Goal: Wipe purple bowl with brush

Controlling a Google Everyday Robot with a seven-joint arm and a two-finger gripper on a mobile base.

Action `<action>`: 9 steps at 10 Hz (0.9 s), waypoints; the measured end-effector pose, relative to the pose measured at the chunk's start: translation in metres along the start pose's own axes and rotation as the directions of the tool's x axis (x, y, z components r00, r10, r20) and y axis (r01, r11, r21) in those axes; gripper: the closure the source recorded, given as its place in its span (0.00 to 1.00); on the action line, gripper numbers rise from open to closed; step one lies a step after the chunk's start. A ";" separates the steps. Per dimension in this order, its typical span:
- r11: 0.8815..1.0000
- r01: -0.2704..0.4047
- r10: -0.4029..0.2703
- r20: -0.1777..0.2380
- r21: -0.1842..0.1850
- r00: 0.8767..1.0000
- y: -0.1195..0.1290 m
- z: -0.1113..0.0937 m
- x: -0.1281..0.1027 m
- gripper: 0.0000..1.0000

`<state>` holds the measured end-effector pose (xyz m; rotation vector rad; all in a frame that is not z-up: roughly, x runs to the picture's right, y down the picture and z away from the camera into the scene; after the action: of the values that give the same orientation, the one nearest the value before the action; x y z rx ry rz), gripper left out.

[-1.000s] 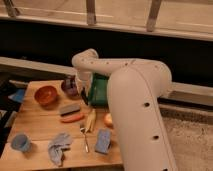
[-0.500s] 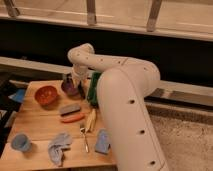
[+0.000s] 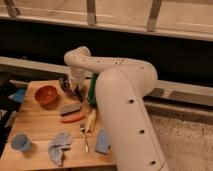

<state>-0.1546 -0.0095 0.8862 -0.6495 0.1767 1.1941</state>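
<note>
We see the gripper [image 3: 75,89] reaching down at the far side of the wooden table [image 3: 35,131], in front and to the right of the purple bowl [image 3: 65,84], of which only a dark sliver shows at the gripper's left — the rest sits hidden behind the wrist. Something dark and slim hangs under the gripper, which we take to be the brush [image 3: 78,94], though we cannot tell whether the fingers are clamped on it or how wide they stand. The relation that matters: the bowl lies behind and to the left of the fingertips, so the coming stroke looks like a short reach, then a sweep within the rim. The brush seems to run roughly upright, head down.

As for containers — the orange-red bowl [image 3: 46,95] stands just left of the purple one and looks empty; the small blue cup [image 3: 19,142] sits well apart at the near left corner, contents unseen. What lies inside the purple bowl we cannot make out
</note>
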 end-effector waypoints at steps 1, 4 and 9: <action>1.000 -0.021 0.021 -0.004 0.011 1.000 -0.010 -0.002 0.010 1.00; 0.997 -0.065 0.065 0.014 0.038 0.998 -0.039 -0.012 0.002 1.00; 0.999 -0.018 0.017 0.040 0.041 0.999 -0.025 -0.010 -0.042 1.00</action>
<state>-0.1463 -0.0543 0.9068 -0.5885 0.1742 1.2160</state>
